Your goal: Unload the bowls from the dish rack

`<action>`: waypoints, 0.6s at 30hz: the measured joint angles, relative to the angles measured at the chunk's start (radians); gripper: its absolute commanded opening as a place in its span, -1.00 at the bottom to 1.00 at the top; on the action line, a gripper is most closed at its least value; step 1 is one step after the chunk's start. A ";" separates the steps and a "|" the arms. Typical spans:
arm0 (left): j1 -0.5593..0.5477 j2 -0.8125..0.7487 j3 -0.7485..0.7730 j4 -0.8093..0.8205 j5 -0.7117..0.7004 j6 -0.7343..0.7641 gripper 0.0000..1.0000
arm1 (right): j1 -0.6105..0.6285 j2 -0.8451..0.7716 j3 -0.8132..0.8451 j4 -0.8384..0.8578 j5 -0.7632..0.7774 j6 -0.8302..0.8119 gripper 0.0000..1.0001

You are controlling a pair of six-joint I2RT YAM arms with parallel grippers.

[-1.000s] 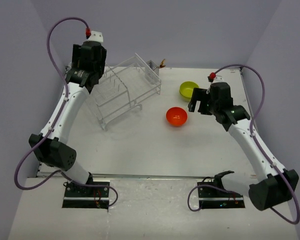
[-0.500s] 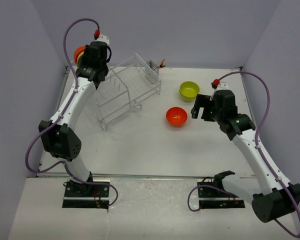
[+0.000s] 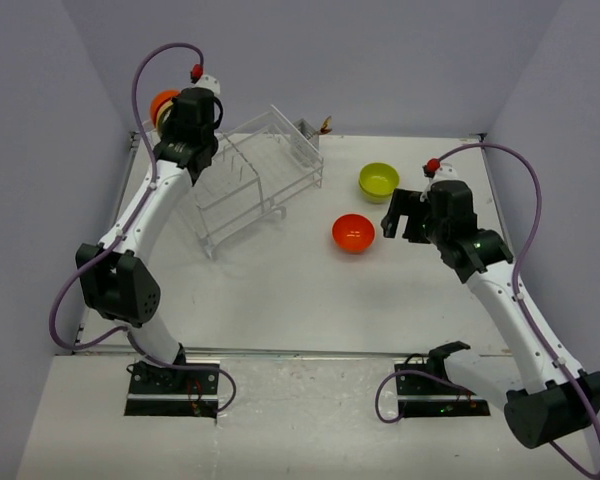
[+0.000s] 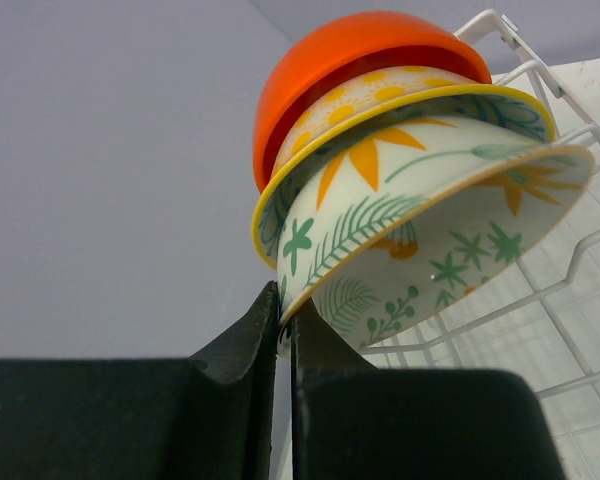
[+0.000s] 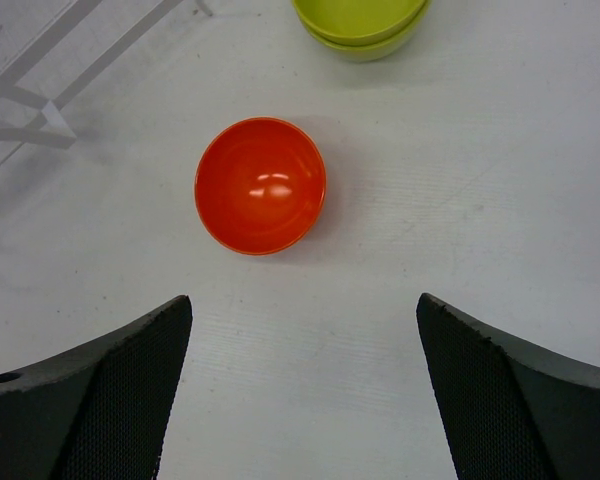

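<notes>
Left claw (image 4: 285, 312) tight together up high; right claw (image 5: 302, 305) wide apart, downward.

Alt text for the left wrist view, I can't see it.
The left pincer is shut on the rim of a leaf-patterned bowl, the nearest of three tilted, nested bowls. Behind it are a yellow-rimmed bowl and an orange bowl. White dish rack wires show at right.

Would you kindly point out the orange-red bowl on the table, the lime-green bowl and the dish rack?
Plain orange-red round bowl (image 5: 261, 186): right wrist view, its inner bottom.
Lime-green round bowl (image 3: 378, 181): top view, its hollow.
Clear-and-white barred dish rack (image 3: 248, 192): top view, bare floor bars.
</notes>
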 measured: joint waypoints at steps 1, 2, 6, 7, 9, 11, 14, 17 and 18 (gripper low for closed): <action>-0.002 -0.009 -0.009 0.011 0.000 0.003 -1.00 | 0.000 -0.003 0.000 0.000 0.000 -0.001 0.87; -0.003 -0.019 -0.017 0.021 0.001 0.003 -1.00 | 0.000 -0.009 0.000 0.000 0.000 -0.002 0.87; -0.011 -0.048 -0.039 0.059 0.013 0.008 -1.00 | 0.000 -0.029 0.000 0.001 0.000 -0.002 0.87; -0.014 -0.054 -0.043 0.067 0.017 0.007 -1.00 | 0.000 -0.033 0.000 0.001 0.000 -0.002 0.87; -0.023 -0.071 -0.049 0.067 0.023 0.007 -1.00 | 0.000 -0.041 0.000 0.001 0.000 -0.002 0.87; -0.035 -0.090 -0.056 0.068 0.027 0.007 -1.00 | 0.000 -0.045 0.000 0.002 0.000 -0.002 0.88; -0.044 -0.121 -0.057 0.067 0.040 -0.001 -1.00 | 0.000 -0.049 0.000 0.003 -0.002 -0.002 0.91; -0.060 -0.156 -0.055 0.057 0.077 -0.032 -1.00 | 0.000 -0.055 0.000 0.012 -0.019 0.000 0.98; -0.067 -0.168 -0.049 0.042 0.101 -0.055 -1.00 | 0.000 -0.059 0.000 0.019 -0.036 0.000 0.98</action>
